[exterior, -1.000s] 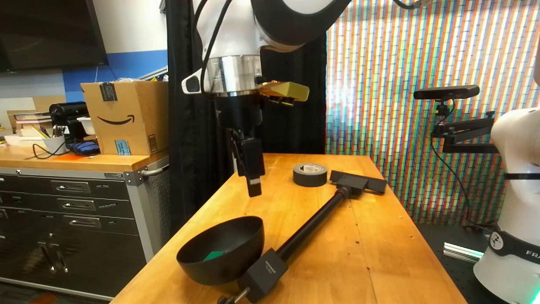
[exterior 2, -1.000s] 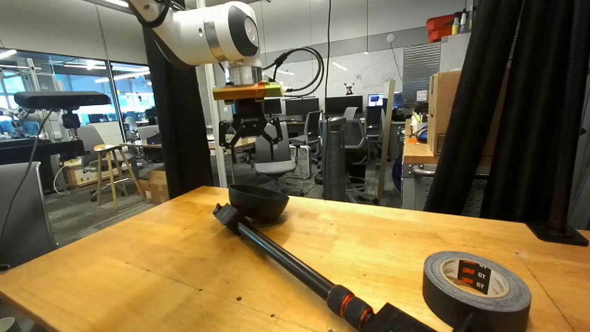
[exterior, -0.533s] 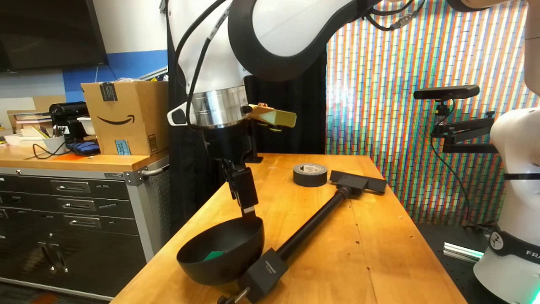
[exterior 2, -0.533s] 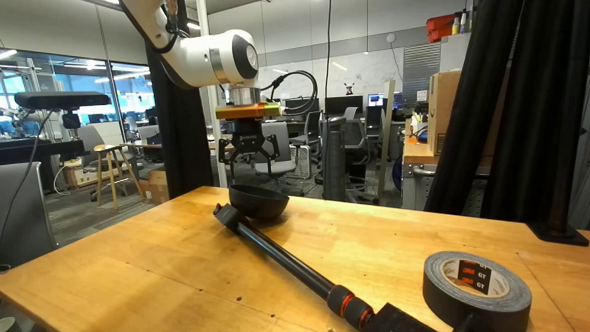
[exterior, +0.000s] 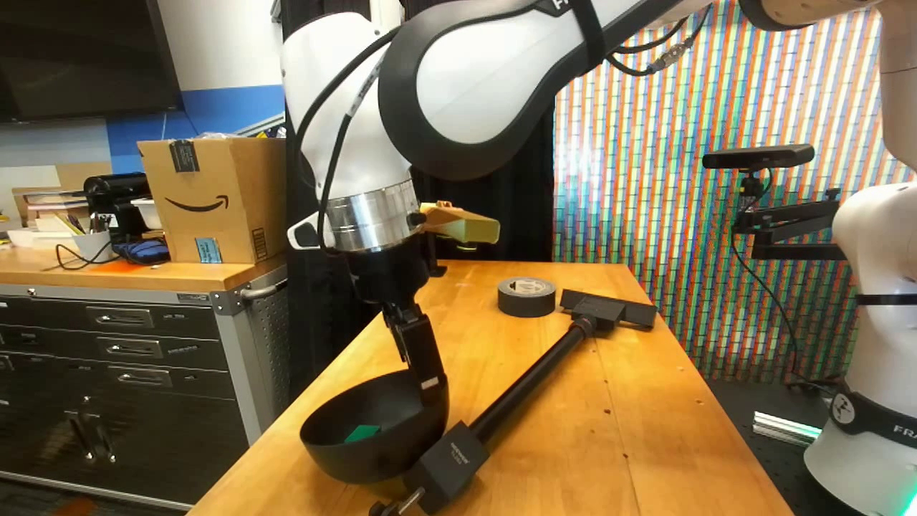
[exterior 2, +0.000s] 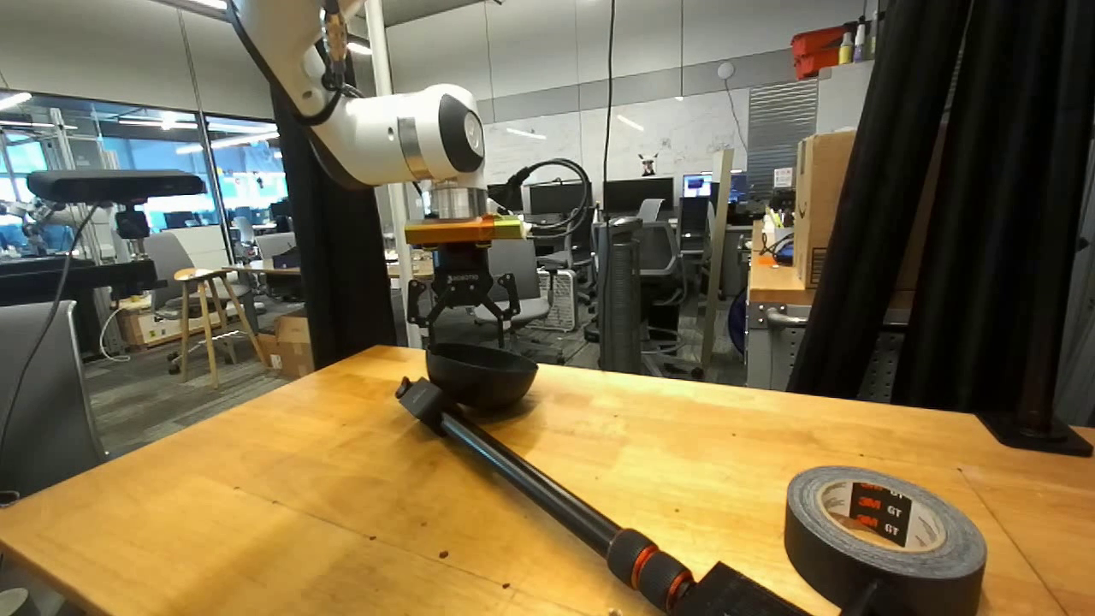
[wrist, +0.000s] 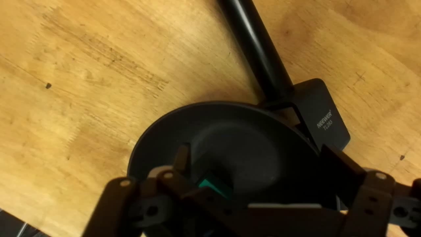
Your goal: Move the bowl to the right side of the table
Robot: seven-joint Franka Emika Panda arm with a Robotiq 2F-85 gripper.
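Note:
The bowl (exterior: 351, 459) is wide and black, and its inside also looks black in these views. It stands at one end of the honey-coloured wooden table (exterior: 566, 437). A small green block (exterior: 363, 433) lies inside it; the block also shows in the wrist view (wrist: 213, 187). My gripper (exterior 2: 466, 338) is open and low over the bowl (exterior 2: 486, 381). In the wrist view the gripper (wrist: 256, 158) has one fingertip over the bowl's inside and the other at its right rim. Whether the fingers touch the bowl cannot be told.
A long black tool (exterior 2: 530, 483) lies along the table, its end head (wrist: 322, 115) against or right beside the bowl. A dark tape roll (exterior 2: 885, 539) lies farther along, near the tool's flat head (exterior: 609, 309). A drawer cabinet (exterior: 114, 401) with a cardboard box (exterior: 215, 201) stands beside the table.
My gripper has come down from above the table to the bowl, with a fingertip now below rim height in an exterior view. It has stayed open. The bowl has hardly moved.

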